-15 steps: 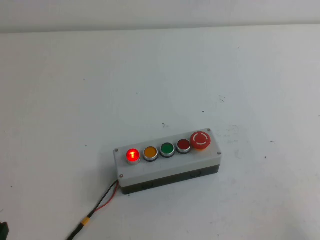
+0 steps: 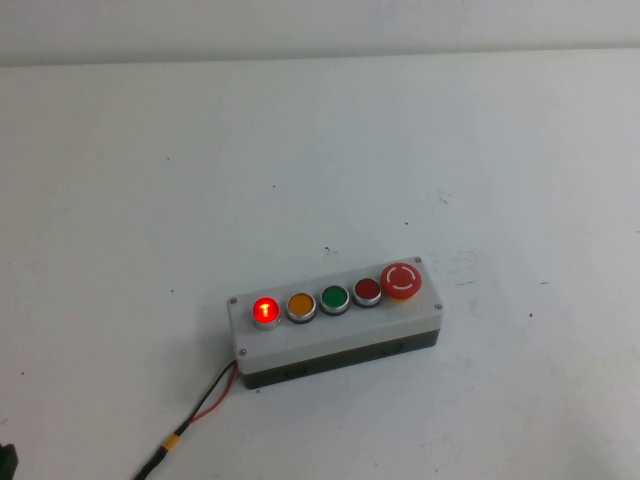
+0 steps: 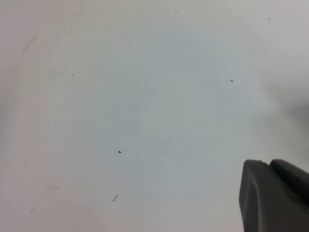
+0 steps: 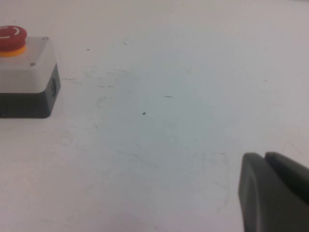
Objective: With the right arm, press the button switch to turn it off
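Observation:
The button switch glows bright red at the left end of the grey box, next to the orange button. Neither arm shows over the table in the high view. My right gripper is shut and empty, low over bare table, well away from the box end that carries the big red mushroom button. The button switch is out of the right wrist view. My left gripper is shut and empty over bare white table.
On the box, a green button, a darker red button and the mushroom button follow in the row. A red and black cable leaves the box's left end toward the front edge. A dark bit sits at the front left corner.

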